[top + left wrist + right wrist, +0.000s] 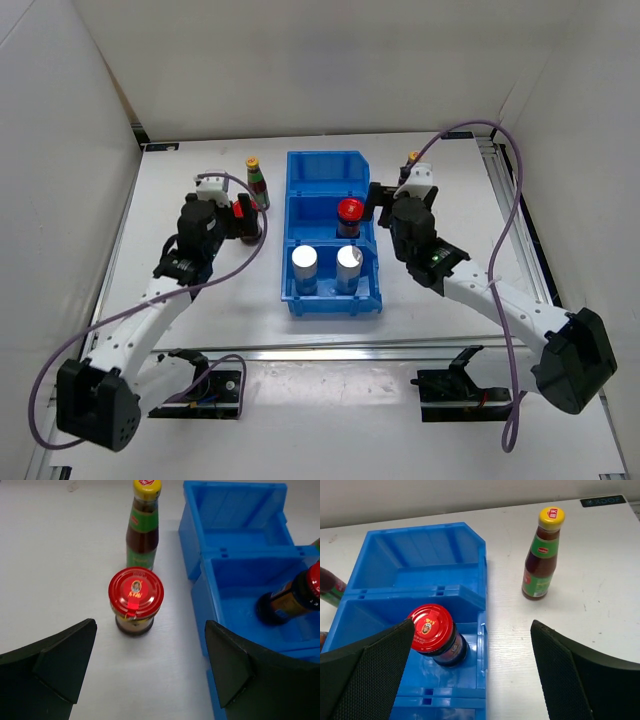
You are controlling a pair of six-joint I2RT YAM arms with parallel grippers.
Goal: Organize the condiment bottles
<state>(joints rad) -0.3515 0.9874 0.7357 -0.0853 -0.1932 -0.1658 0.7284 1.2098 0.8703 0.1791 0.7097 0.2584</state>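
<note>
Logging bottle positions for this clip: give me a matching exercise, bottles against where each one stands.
Things:
1. white bottles
2. red-lid jar in bin
3. red-lid jar between left gripper's fingers
4. yellow-cap bottle near right gripper

Places:
A. table, right of bin
B. near compartment
C. table, left of bin
D. middle compartment

Pairs: 1-B, 2-D, 3-C, 4-A

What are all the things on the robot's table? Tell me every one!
Blue bin: 1, blue, three compartments, table middle.
White bottles: 2, white with silver caps, bin's near compartment.
Red-lidded jars: 2, dark; one in the middle compartment, one on the table left of the bin.
Yellow-capped bottles: 2, dark with green necks; one left of the bin, one right.
Table: 1, white.
Left gripper: open, at the table jar.
Right gripper: open, at the bin's right side.
</note>
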